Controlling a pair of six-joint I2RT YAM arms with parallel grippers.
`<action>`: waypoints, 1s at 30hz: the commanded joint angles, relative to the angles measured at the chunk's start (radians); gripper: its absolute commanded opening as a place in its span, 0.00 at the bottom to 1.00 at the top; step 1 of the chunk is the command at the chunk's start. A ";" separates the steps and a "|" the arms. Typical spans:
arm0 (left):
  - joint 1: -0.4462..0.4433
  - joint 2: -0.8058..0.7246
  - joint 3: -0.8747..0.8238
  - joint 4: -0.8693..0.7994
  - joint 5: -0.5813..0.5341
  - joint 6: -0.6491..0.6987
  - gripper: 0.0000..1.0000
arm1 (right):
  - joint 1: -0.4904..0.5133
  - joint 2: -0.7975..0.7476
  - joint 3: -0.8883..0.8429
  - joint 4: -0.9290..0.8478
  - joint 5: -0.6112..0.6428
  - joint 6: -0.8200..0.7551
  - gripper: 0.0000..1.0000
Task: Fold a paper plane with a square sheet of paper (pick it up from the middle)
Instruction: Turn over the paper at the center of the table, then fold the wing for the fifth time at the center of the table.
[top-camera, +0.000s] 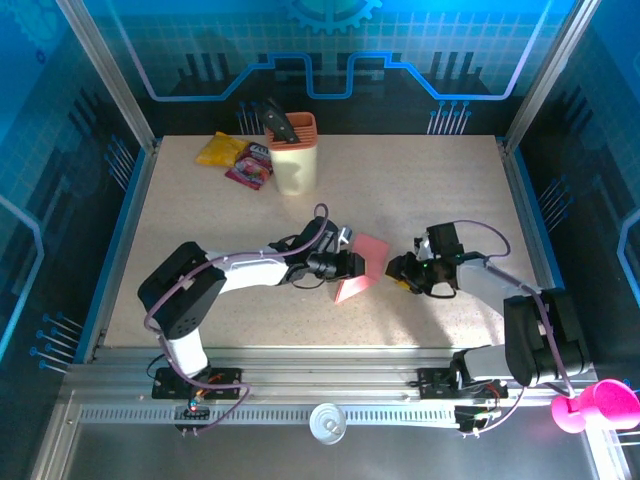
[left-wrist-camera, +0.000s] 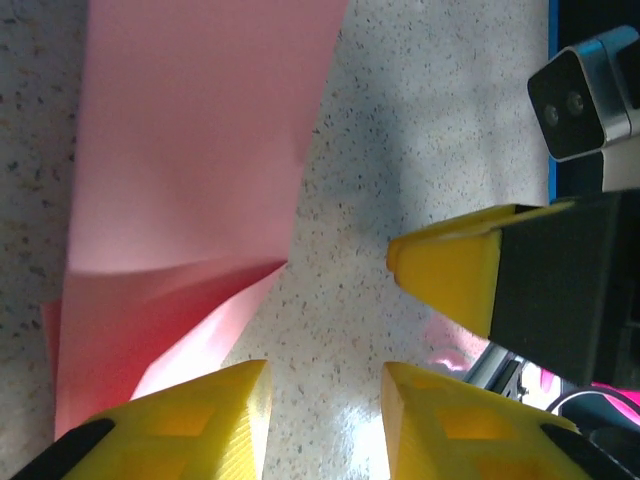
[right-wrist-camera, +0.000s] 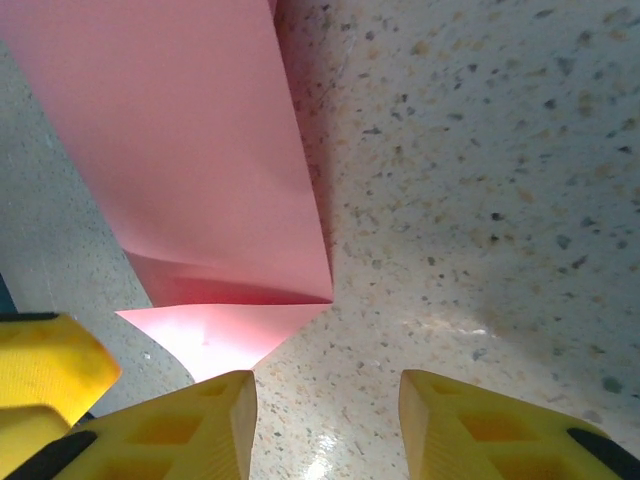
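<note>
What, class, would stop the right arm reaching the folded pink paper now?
Probably nothing, so yes: the right fingers, open, sit just beside the pink paper with nothing between, though the left fingers crowd the same spot.

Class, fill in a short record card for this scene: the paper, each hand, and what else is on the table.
Paper: pink sheet of paper, partly folded, on the table
Left hand: open, beside the paper, holding nothing
Right hand: open, holding nothing
Far side: cream cup, yellow packet, purple-pink packet

Cool blue overhead light, soft shadows, mild surface glare
</note>
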 joint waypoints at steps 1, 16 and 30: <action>0.029 0.036 0.023 0.042 0.031 0.014 0.35 | 0.031 0.015 -0.017 0.047 -0.035 0.022 0.43; 0.103 0.095 -0.016 0.087 0.062 0.026 0.32 | 0.097 0.087 0.002 0.097 -0.013 0.059 0.42; 0.060 -0.048 -0.077 0.143 0.116 -0.020 0.31 | 0.090 0.065 -0.005 0.071 0.038 0.066 0.43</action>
